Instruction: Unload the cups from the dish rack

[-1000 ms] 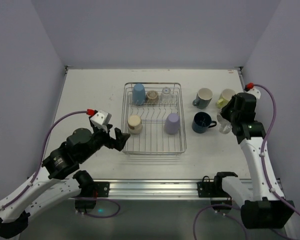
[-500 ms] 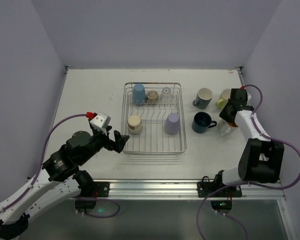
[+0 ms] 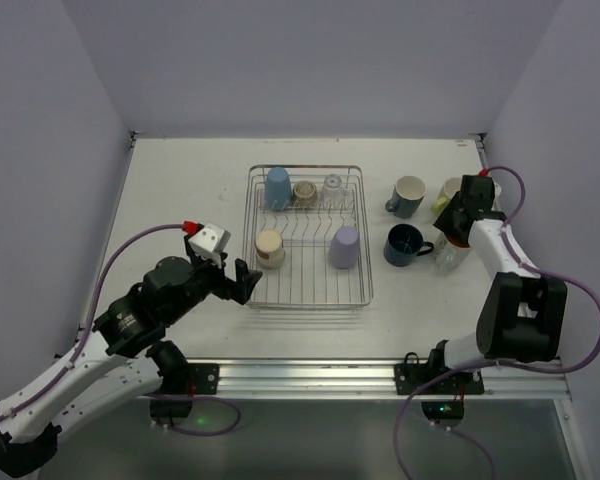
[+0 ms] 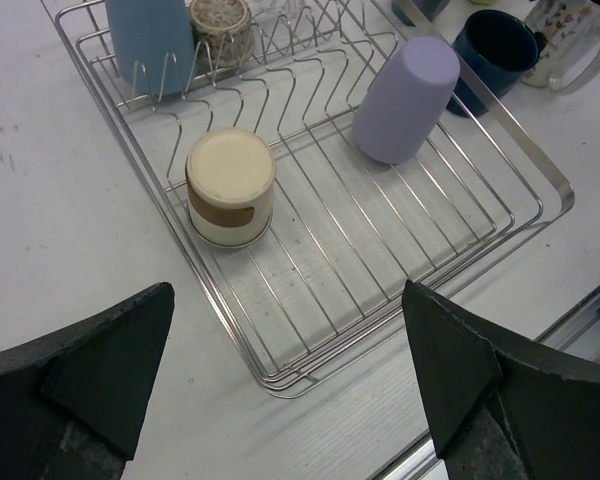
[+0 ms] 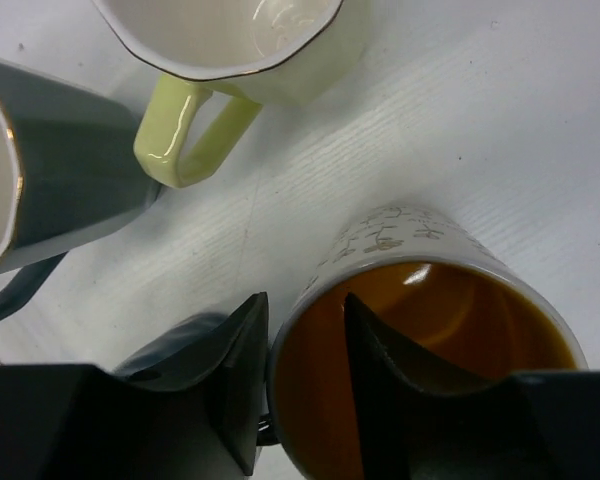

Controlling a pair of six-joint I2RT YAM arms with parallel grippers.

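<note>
The dish rack point(image 3: 307, 290) holds a light blue cup point(image 3: 277, 187), a patterned beige cup point(image 3: 304, 192), a clear cup point(image 3: 332, 186), a beige cup point(image 3: 270, 248) and a lavender cup point(image 3: 344, 246). My left gripper point(image 3: 242, 283) is open and empty at the rack's near left corner; in the left wrist view point(image 4: 290, 400) the beige cup point(image 4: 230, 185) and the lavender cup point(image 4: 407, 98) lie ahead. My right gripper point(image 5: 305, 370) is opening at the rim of the orange-lined cup point(image 5: 430, 340), one finger inside and one outside. In the top view this gripper point(image 3: 458, 225) is right of the rack.
On the table right of the rack stand a grey-teal mug point(image 3: 408, 195), a yellow-green mug point(image 3: 448, 193), a dark blue mug point(image 3: 405, 244) and the orange-lined cup. The yellow-green mug point(image 5: 250, 50) and the grey-teal mug point(image 5: 40, 170) are close to the orange-lined cup.
My right arm has folded back, and its gripper has shifted slightly farther among the cups at the right. My left gripper has edged a little lower.
</note>
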